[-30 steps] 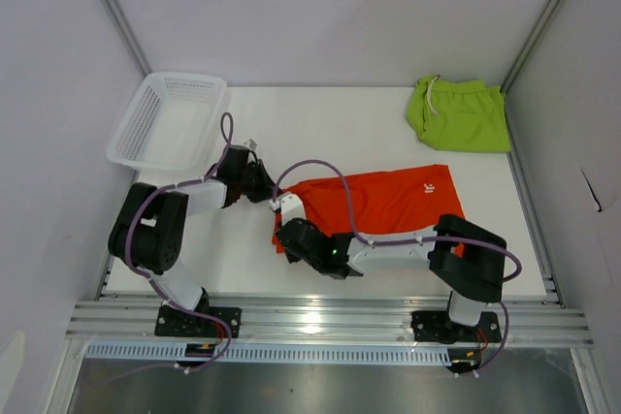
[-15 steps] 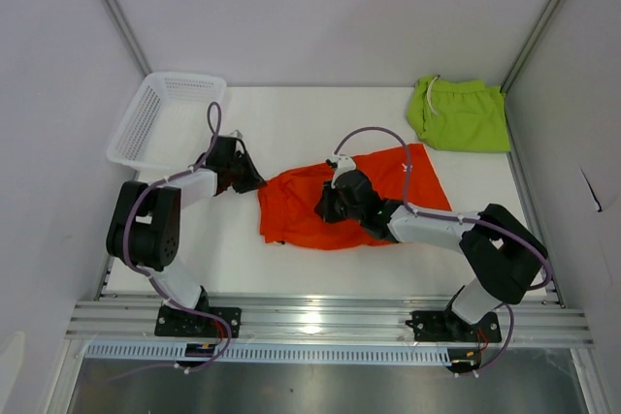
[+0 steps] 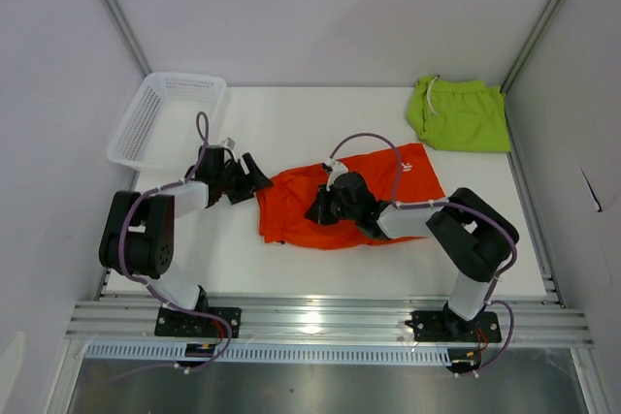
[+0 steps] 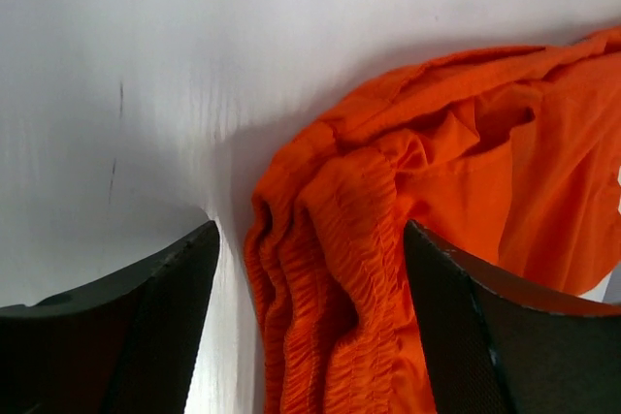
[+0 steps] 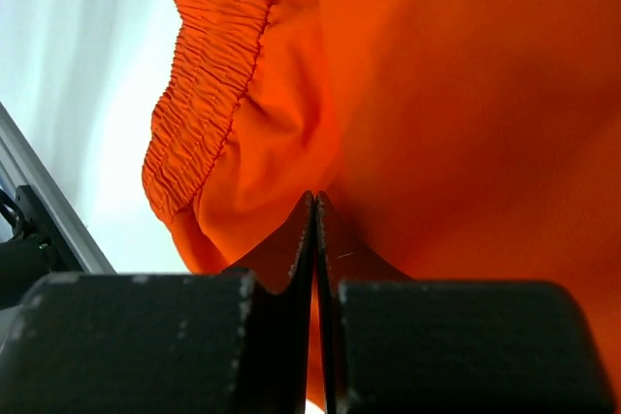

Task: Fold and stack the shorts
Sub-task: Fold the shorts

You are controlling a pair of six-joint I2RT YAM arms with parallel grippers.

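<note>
On the table [image 3: 310,123], the left pincer [image 3: 254,175] stands open at the left end of the orange shorts [image 3: 289,208], with their bunched waistband between its fingers. Their long axis runs left to right. The right pincer [image 3: 322,208], over their middle, is closed. The green shorts [image 3: 464,115] lie just behind their right end.

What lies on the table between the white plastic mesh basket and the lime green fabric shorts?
Nothing. In the top external view, the white table is bare from the white plastic mesh basket to the lime green fabric shorts.
</note>
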